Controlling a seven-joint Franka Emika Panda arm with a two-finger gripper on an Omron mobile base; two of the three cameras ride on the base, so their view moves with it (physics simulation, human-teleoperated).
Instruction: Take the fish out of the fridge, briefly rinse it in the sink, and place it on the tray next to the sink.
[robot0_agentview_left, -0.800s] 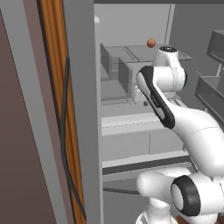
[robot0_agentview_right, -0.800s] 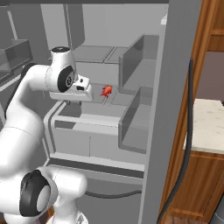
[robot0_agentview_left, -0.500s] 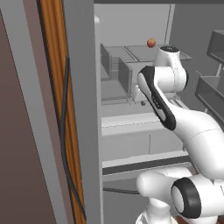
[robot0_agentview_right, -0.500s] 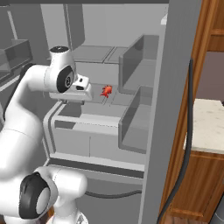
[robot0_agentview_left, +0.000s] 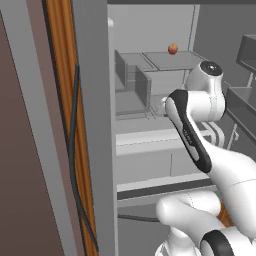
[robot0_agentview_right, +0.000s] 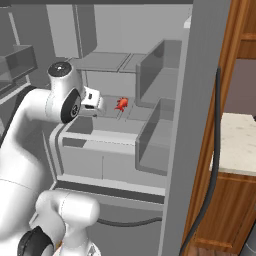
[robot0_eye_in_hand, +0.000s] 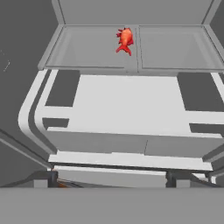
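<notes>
The fish (robot0_eye_in_hand: 125, 40) lies on a glass shelf (robot0_eye_in_hand: 96, 48) inside the fridge (robot0_agentview_right: 150, 65), near the back wall, at the seam between two shelf panels. In the right base view it shows as a small red shape (robot0_agentview_right: 121, 103) just ahead of the hand (robot0_agentview_right: 100, 103), not yet touched. The hand is spread wide and holds nothing.

The step in hand is the reach for the fish. To do it well, the hand should likely go further in and come down with one finger on each side of the slender body, across its width and not along it, closing low enough to catch so flat a thing without scraping the shelf. The grip probably wants to land mid-body, clear of the tail.

A round orange fruit (robot0_agentview_left: 172, 48) sits on a higher shelf at the back; it is not the target.

In the left base view the arm's own bulk covers the hand and the fish. The fingertips are hard to make out in the hand view. How flat the fish lies cannot be told.
</notes>
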